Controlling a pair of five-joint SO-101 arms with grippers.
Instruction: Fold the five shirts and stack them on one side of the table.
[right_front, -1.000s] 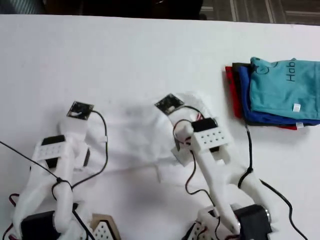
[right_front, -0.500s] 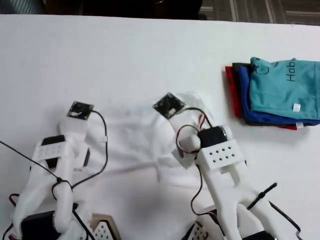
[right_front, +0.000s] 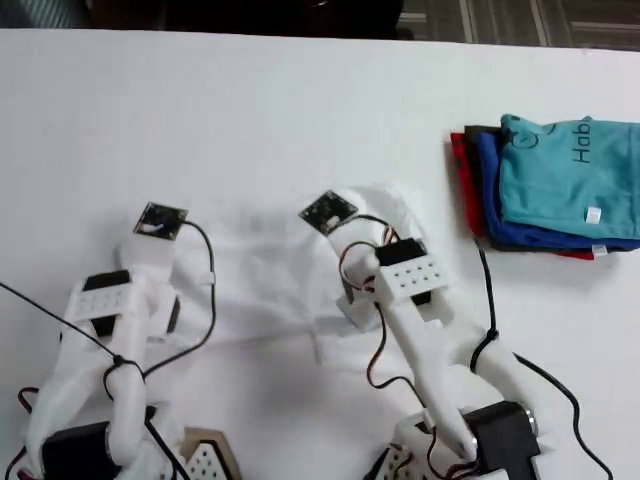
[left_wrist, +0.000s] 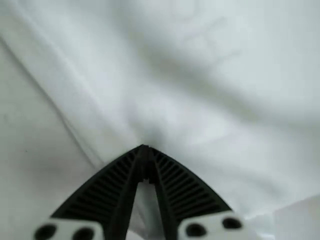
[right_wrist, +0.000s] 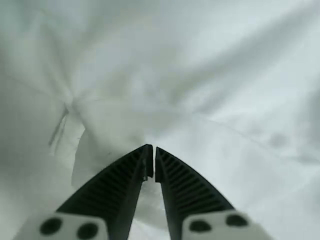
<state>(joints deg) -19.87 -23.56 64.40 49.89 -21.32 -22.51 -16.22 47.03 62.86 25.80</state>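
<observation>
A white shirt (right_front: 270, 270) lies crumpled on the white table (right_front: 300, 110), between my two arms. My left arm (right_front: 110, 300) stands at the shirt's left edge. In the left wrist view my left gripper (left_wrist: 145, 156) is shut, pinching a fold of the white shirt (left_wrist: 200, 75). My right arm (right_front: 410, 282) stands over the shirt's right part. My right gripper (right_wrist: 151, 161) is shut on a ridge of the shirt (right_wrist: 210, 85), with cloth between the fingers. A stack of folded shirts (right_front: 560, 185) sits at the table's right edge, teal on top of blue, black and red.
The far half of the table is bare white surface. Cables hang from both arms near the front edge. A dark floor shows beyond the far edge.
My right arm pulled back toward the near edge half a second ago and has now come forward again, slightly left of where it started. The left arm has not moved.
</observation>
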